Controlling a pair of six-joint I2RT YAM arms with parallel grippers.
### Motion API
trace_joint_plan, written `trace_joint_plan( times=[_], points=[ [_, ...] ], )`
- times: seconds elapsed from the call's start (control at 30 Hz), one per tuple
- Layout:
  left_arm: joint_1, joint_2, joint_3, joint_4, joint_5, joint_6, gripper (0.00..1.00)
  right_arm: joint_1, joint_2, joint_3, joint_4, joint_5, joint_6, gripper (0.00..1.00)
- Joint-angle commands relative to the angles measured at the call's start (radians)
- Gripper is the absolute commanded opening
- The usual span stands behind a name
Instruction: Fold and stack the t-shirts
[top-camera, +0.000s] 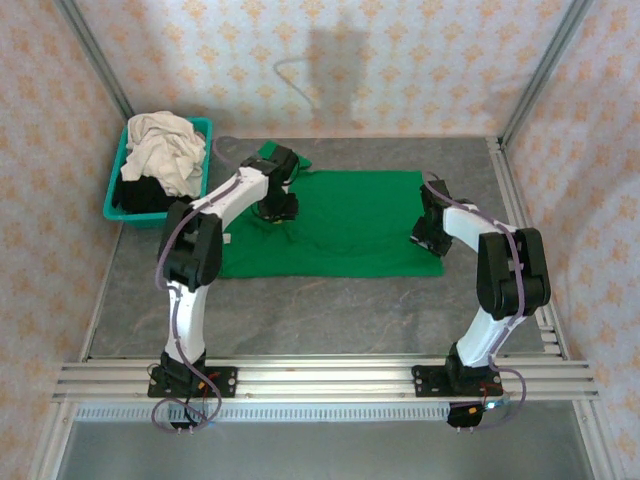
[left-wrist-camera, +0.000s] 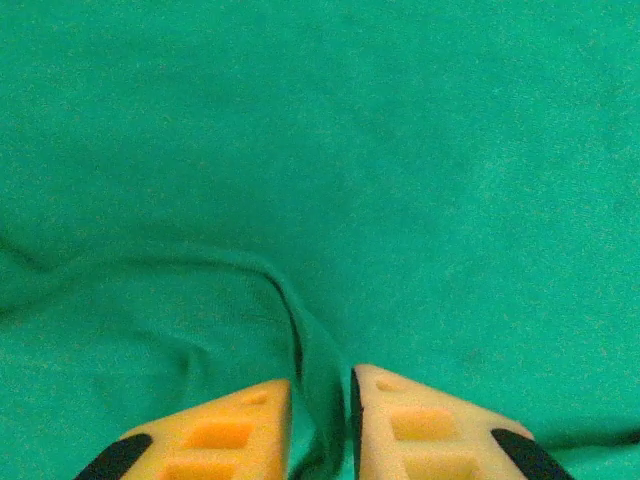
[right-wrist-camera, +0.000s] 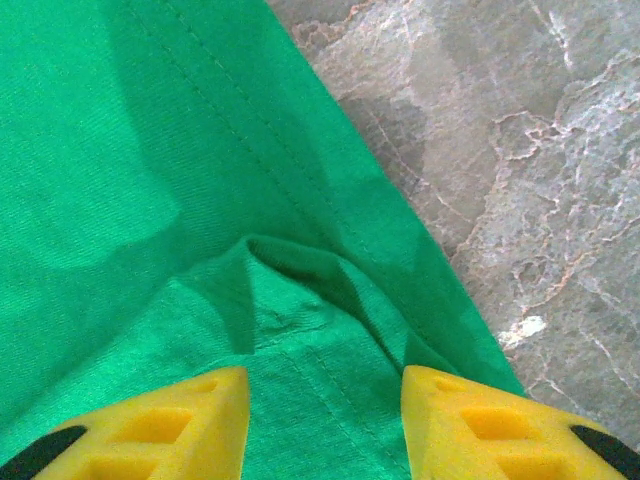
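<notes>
A bright green t-shirt (top-camera: 345, 225) lies spread flat on the grey table, its long side running left to right. My left gripper (top-camera: 278, 208) is down at its upper left part. In the left wrist view the gripper (left-wrist-camera: 322, 385) has its yellow fingers close together with a raised ridge of green cloth (left-wrist-camera: 318, 350) loose between them. My right gripper (top-camera: 430, 236) rests at the shirt's right edge. In the right wrist view it (right-wrist-camera: 325, 385) stands open, fingers wide apart astride a hemmed, puckered patch of the green cloth (right-wrist-camera: 300, 310). Cream-white (top-camera: 165, 150) and black (top-camera: 145, 192) t-shirts are piled in the basket.
The teal plastic basket (top-camera: 113, 203) stands at the back left corner. Bare marbled tabletop (top-camera: 330, 310) lies in front of the shirt and to its right (right-wrist-camera: 520, 150). Aluminium rails (top-camera: 320, 378) border the near edge, and patterned walls close in the back and sides.
</notes>
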Motion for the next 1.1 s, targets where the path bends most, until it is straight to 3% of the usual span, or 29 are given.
trace_joint_plan(
  times=[0.0,0.07,0.23,0.33,0.47,0.67,0.8,1.07],
  points=[
    [-0.006,0.038,0.101,-0.085,-0.010,0.053,0.29,-0.002,-0.035,-0.009,-0.028,0.037,-0.009,0.44],
    [-0.007,0.064,0.155,-0.097,0.001,0.061,0.38,-0.002,-0.037,-0.011,-0.036,0.049,-0.011,0.44],
    [-0.001,0.075,0.248,-0.119,-0.008,0.067,0.44,-0.002,-0.070,-0.044,-0.053,0.084,-0.009,0.44],
    [0.017,0.030,0.211,-0.106,-0.027,0.056,0.51,-0.002,-0.104,-0.067,-0.063,0.106,-0.008,0.44],
    [0.065,-0.113,-0.018,-0.038,-0.081,0.007,0.53,-0.004,-0.140,-0.099,-0.063,0.109,-0.007,0.45],
    [0.147,-0.353,-0.446,0.130,-0.085,-0.086,0.51,-0.006,-0.123,-0.143,-0.021,0.010,0.043,0.43],
    [0.160,-0.407,-0.577,0.137,-0.117,-0.100,0.45,-0.012,-0.103,-0.160,-0.032,0.002,0.083,0.38],
    [0.211,-0.472,-0.804,0.211,-0.095,-0.182,0.36,-0.093,-0.205,-0.288,-0.020,-0.012,0.119,0.33]
  ],
)
